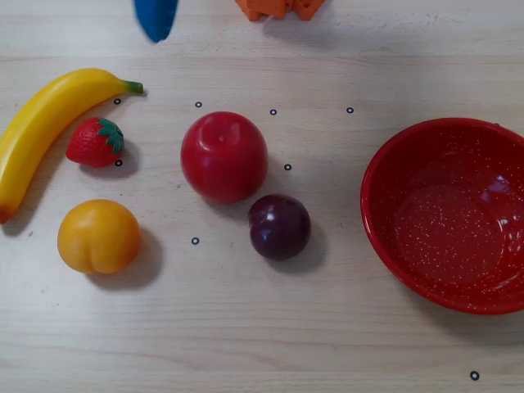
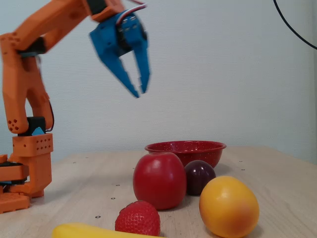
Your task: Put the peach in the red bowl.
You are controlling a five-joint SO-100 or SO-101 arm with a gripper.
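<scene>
1. Where the fixed view comes closest, at the very front: yellow banana (image 2: 94,231) along the bottom edge, strawberry (image 2: 138,218) just behind, peach (image 2: 229,207) to the right, resting on the bench (image 2: 277,198) and touching nothing.
2. Seen from overhead: peach (image 1: 98,236) at lower left, just below the strawberry (image 1: 97,142) and beside the lower end of the banana (image 1: 45,127), well apart from the red bowl (image 1: 385,217).
3. Next back in the fixed view: red apple (image 2: 159,180) upright, dark plum (image 2: 199,176) at its right shoulder; overhead, apple (image 1: 223,156) and plum (image 1: 279,226) very close together near the middle of the bench (image 1: 262,344), contact impossible to judge.
4. Further back: red bowl (image 2: 185,150) behind apple and plum, upright and holding nothing; overhead, filling the right side and cut by the right edge.
5. Highest: blue fingers (image 2: 140,92) raised well above the bench on the orange arm (image 2: 29,74), tips pointing down, parted by a narrow gap, gripping nothing.
6. Overhead, only a blurred blue tip of the fingers (image 1: 155,18) at the top edge, up and left of the apple, next to an orange piece of the arm (image 1: 278,8).
</scene>
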